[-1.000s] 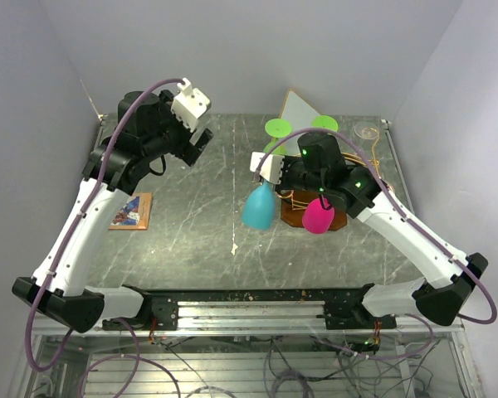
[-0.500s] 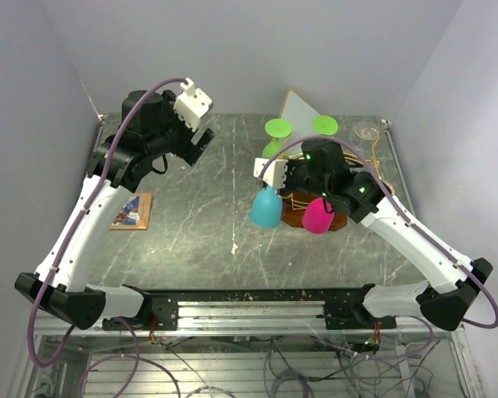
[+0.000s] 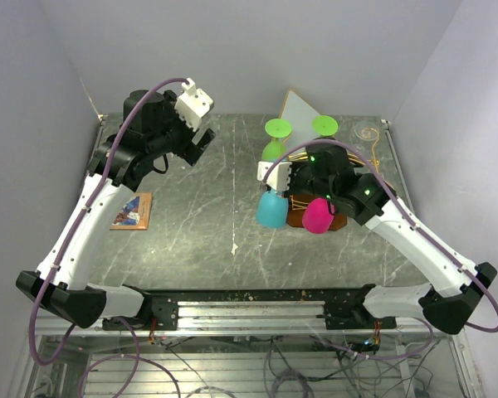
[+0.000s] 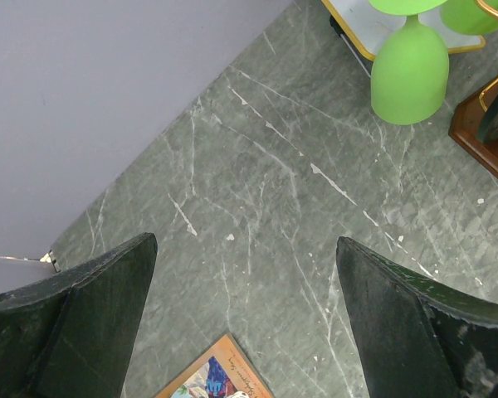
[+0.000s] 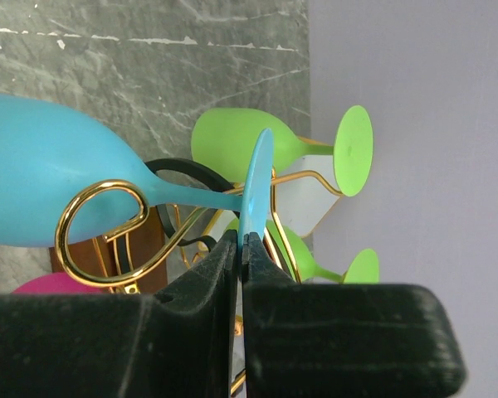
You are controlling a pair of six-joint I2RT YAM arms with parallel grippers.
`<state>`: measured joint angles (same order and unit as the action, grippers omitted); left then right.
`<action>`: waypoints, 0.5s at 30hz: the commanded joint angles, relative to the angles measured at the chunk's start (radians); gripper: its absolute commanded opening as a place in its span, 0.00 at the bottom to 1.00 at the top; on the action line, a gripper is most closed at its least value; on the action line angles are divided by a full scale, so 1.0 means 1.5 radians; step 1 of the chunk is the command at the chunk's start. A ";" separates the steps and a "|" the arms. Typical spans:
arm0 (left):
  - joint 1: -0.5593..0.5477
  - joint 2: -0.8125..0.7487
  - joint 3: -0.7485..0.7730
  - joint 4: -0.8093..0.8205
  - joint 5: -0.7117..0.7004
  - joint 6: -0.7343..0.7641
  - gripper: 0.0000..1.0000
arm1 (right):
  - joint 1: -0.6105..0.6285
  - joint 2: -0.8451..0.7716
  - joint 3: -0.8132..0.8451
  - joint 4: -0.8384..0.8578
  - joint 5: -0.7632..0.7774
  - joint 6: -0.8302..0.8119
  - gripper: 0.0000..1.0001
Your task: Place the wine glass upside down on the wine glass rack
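A blue wine glass (image 3: 272, 211) hangs bowl down at the left side of the wine glass rack (image 3: 300, 202), gold wire on a dark wooden base. My right gripper (image 3: 273, 177) is shut on the edge of its foot (image 5: 256, 180). In the right wrist view the blue stem (image 5: 191, 197) lies against a gold scroll loop (image 5: 81, 202) of the rack; I cannot tell whether it is inside the loop. A pink glass (image 3: 318, 216) hangs at the rack's front. My left gripper (image 3: 201, 145) is raised far to the left, open (image 4: 246, 245) and holding nothing.
Two green glasses (image 3: 275, 134) (image 3: 324, 125) hang upside down at the rack's far side, in front of a white gold-edged panel (image 3: 299, 107). A clear glass object (image 3: 366, 129) sits at the back right. A picture card (image 3: 131, 210) lies at the left.
My right gripper has carried the blue glass to the right, up against the rack, and the glass now hangs more upright. The left arm has hardly moved.
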<state>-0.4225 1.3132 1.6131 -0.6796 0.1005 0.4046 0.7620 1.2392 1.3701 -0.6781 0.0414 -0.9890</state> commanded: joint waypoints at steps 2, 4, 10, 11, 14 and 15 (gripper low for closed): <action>-0.001 0.002 0.020 0.005 -0.007 0.005 1.00 | -0.007 -0.020 0.011 -0.025 0.004 -0.020 0.00; -0.001 0.000 0.019 0.005 -0.006 0.007 0.99 | -0.010 -0.022 0.010 -0.030 0.003 -0.024 0.00; -0.001 -0.003 0.015 0.006 -0.005 0.006 1.00 | -0.022 -0.028 0.014 -0.042 -0.006 -0.030 0.00; -0.001 -0.003 0.014 0.006 -0.005 0.006 1.00 | -0.024 -0.029 0.016 -0.046 -0.007 -0.031 0.00; 0.000 -0.004 0.012 0.007 -0.003 0.007 1.00 | -0.035 -0.037 0.021 -0.070 -0.028 -0.047 0.00; -0.001 -0.004 0.013 0.007 -0.003 0.007 1.00 | -0.039 -0.040 0.024 -0.081 -0.039 -0.053 0.00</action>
<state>-0.4225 1.3132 1.6131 -0.6796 0.1005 0.4091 0.7277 1.2129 1.3735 -0.7376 0.0051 -1.0321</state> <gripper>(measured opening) 0.997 0.021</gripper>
